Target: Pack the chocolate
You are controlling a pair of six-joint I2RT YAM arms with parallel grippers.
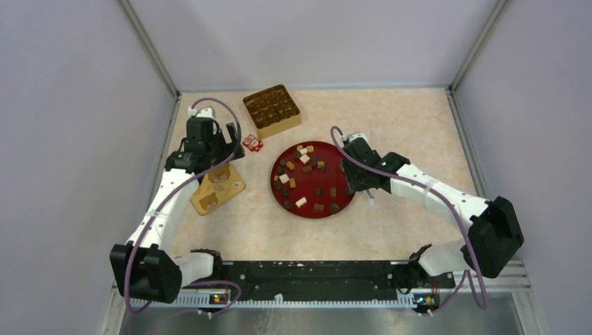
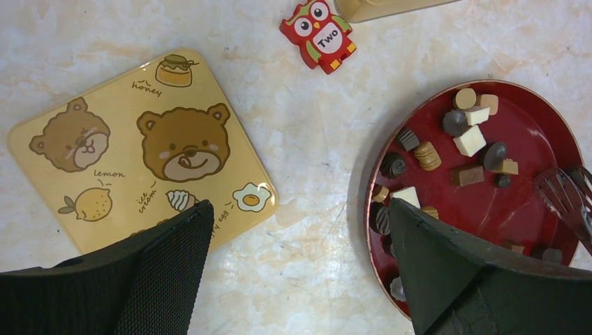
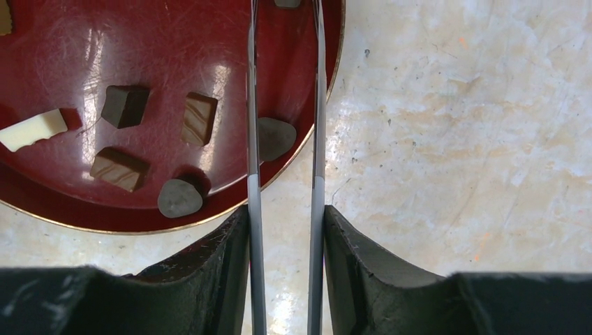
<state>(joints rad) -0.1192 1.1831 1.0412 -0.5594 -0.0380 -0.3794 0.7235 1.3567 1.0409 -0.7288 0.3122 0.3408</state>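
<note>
Right gripper (image 3: 285,218) pinching metal tongs (image 3: 252,139) at 3 o'clock of red plate (image 3: 174,56), by chocolate (image 3: 276,137); left gripper (image 2: 300,209) wide open, empty.

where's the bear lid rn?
Top view: the bear lid lies flat at left, partly under the open left gripper, left of the red plate, red owl piece just beyond it.

Left end effector (image 2: 299,208) splayed, right end effector (image 3: 285,213) clamping tongs (image 3: 319,105)
</note>
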